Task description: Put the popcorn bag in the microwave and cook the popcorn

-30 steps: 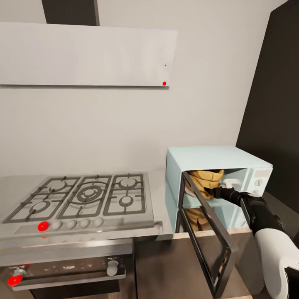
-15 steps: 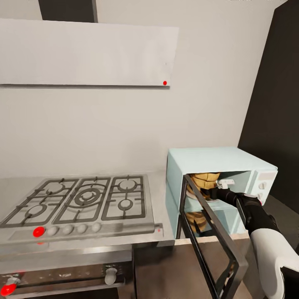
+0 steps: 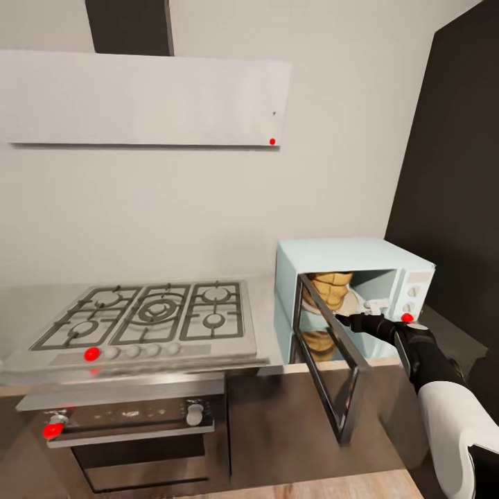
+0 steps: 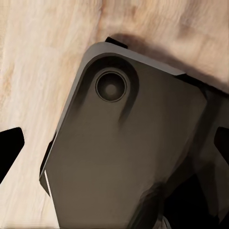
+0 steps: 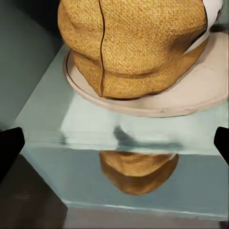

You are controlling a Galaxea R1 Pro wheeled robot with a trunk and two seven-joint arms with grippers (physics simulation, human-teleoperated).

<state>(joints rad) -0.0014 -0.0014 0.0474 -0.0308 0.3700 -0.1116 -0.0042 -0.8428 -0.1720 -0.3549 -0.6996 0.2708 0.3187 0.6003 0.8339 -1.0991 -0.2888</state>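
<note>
The pale mint-blue microwave stands on the grey countertop with its dark glass door swung wide open towards me. Inside it, the tan-brown popcorn bag sits upright on the round turntable plate. In the right wrist view the popcorn bag lies just ahead, its reflection in the glossy countertop below. My right gripper is at the microwave's mouth, open, fingertips wide apart and empty. My left gripper is open, hanging over the robot's dark base.
A grated gas hob lies left of the microwave, with a dark built-in oven under it and a white hood above. A tall dark cabinet rises at the right. The wooden floor lies below.
The whole picture has shifted, so the camera has moved, showing more of the oven front. My right gripper stays at the microwave's opening and the bag stays on the plate.
</note>
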